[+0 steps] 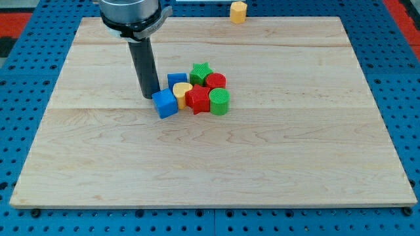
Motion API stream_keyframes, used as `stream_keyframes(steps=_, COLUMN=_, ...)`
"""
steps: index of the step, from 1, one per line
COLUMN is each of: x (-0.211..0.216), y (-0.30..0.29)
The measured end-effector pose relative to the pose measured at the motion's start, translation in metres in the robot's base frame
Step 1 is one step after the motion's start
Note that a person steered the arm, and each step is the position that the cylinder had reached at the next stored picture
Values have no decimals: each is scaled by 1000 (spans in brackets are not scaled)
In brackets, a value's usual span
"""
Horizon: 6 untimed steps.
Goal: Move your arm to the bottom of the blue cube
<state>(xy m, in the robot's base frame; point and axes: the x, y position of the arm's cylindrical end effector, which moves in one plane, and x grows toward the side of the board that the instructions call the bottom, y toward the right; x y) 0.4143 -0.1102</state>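
A blue cube [165, 103] sits left of centre on the wooden board [210, 157], at the left end of a tight cluster of blocks. My tip [149, 96] rests on the board just to the upper left of the blue cube, almost touching it. Behind the cube is a second blue block [176, 80], and next to it a yellow heart-shaped block [183, 92].
The cluster also holds a green star [200, 71], a red cylinder [216, 81], a red star [197, 99] and a green cylinder [219, 102]. A yellow block [238, 12] stands off the board's top edge, on the blue pegboard.
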Motion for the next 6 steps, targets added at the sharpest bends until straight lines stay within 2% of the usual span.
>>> stream_keyframes(steps=1, x=8, y=-20)
stream_keyframes(steps=2, x=46, y=-59)
stream_keyframes(steps=3, x=75, y=-42)
stream_keyframes(steps=6, x=65, y=27)
